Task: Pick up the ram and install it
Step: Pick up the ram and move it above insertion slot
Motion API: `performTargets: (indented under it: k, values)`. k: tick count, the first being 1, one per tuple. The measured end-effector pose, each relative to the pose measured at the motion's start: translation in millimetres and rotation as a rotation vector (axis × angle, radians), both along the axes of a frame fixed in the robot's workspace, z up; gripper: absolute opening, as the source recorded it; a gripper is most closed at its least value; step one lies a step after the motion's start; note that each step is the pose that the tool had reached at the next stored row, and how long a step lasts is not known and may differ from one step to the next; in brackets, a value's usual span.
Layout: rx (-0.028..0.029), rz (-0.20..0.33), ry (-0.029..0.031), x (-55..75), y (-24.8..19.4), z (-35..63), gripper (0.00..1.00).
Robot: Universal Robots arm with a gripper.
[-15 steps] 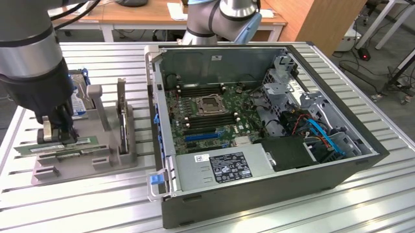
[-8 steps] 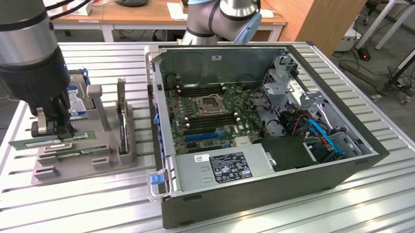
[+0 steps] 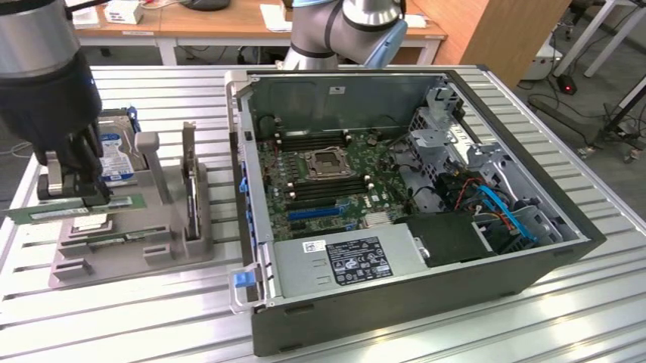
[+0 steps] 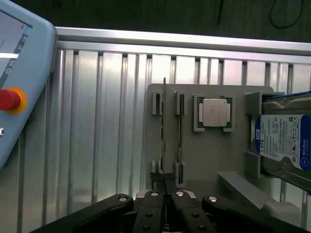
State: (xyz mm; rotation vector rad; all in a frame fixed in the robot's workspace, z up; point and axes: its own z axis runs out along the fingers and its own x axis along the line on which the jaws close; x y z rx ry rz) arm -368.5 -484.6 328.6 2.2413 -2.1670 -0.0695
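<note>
gripper (image 3: 72,198): jaws pinched together on the ram (image 3: 30,214), gripped around mid-length so it sits level

ram: right over the gray holder (image 3: 131,242), standing on its long edge; it's clear of its slot

hard drive (image 4: 284,141): lying flat at the holder's side, looks easy to grab

processor (image 4: 215,112): flat in its own pocket on the holder

PC case (image 3: 404,318): beside the holder, side panel off, board exposed for installing

writing: "WD Blue" on the drive; other labels too small to read
</note>
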Motion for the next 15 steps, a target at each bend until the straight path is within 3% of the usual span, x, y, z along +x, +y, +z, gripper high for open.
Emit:
performTargets:
  k: [15]
  values:
    - [0.0,0.0,0.0,0.0,0.0,32.9,0.11]
